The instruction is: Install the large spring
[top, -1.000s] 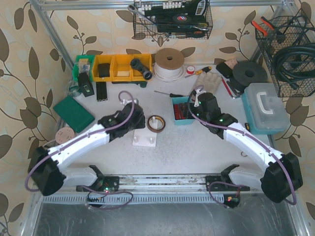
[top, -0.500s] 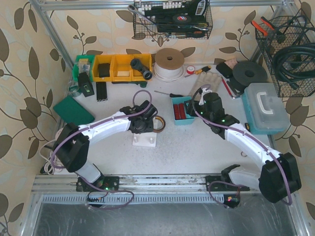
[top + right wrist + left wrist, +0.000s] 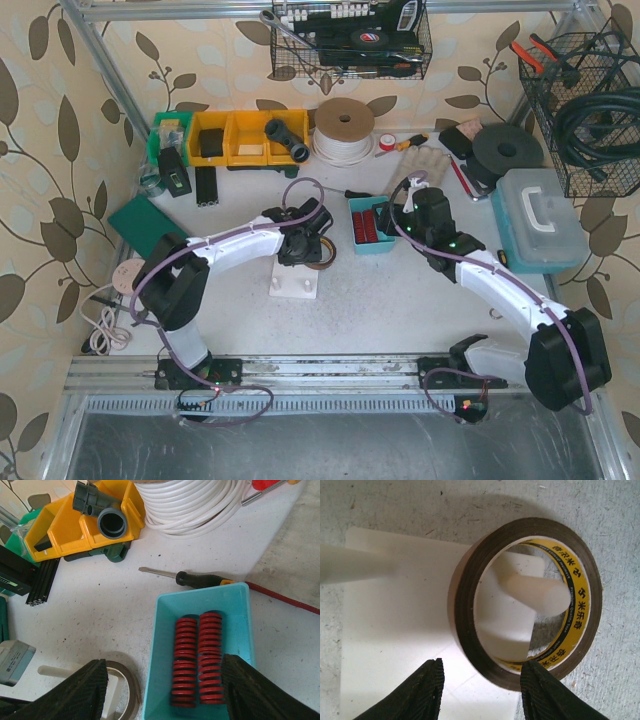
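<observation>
The step in hand was judged to be the fetching of a spring for the white peg base (image 3: 395, 630), which lay near the middle of the table. On the left side of that base the pegs (image 3: 355, 562) stood bare; the back right peg (image 3: 535, 592) was ringed by a brown tape roll (image 3: 465, 605), resting partly on the base and partly on the table. For the step to go well, a bare peg would best be chosen, or the roll lifted clear first, and the base would best be steadied. Further right, two red springs (image 3: 186, 660) lay side by side in a teal bin (image 3: 200, 592), touching each other; which was the larger could not be told with certainty. The chosen spring would best be gripped across its coils near one end, so that it could be stood upright over a peg.

The left gripper (image 3: 482, 672) was held above the near edge of the roll, its jaws moderately apart, with nothing clasped or touched. The right gripper (image 3: 165, 675) hung over the bin, jaws spread wider than both springs together, and nothing was held
</observation>
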`<state>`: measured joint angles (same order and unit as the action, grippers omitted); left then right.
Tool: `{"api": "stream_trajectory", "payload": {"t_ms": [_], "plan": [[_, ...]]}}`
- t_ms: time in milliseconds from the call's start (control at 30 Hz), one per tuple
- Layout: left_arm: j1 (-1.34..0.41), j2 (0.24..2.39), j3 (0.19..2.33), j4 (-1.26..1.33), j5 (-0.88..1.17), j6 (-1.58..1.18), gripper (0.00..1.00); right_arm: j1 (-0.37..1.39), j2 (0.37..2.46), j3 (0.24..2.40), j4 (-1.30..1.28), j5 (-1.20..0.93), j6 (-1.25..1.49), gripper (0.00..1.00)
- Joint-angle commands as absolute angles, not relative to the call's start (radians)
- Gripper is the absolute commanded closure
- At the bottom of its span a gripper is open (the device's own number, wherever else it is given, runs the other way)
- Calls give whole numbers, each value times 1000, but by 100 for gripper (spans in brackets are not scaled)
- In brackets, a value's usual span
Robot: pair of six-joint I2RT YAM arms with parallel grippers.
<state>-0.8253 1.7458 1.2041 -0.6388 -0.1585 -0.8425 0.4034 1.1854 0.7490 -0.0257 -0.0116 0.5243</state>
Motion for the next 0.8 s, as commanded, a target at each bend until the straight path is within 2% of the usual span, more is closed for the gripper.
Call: {"api": "stream_trajectory", "payload": {"t_ms": [0,367,567,633,767], "plan": [[-816,1772,1251,-684,-196,-834,52,399,1195,739,-6,-23,531,37],[-802,1838,1246,-681,-190,-830,52,399,1209,744,-4,-27,531,37],[-802,1862,1259,-675,-206,-812,59,399,1212,744,-5,-28,531,37],[-801,1870,1262,-677,-211,-809,65,399,1211,744,-5,-27,531,37],[-801,1868,1268,-680,-212,-808,86,400,1208,742,-3,-26,531,37]]}}
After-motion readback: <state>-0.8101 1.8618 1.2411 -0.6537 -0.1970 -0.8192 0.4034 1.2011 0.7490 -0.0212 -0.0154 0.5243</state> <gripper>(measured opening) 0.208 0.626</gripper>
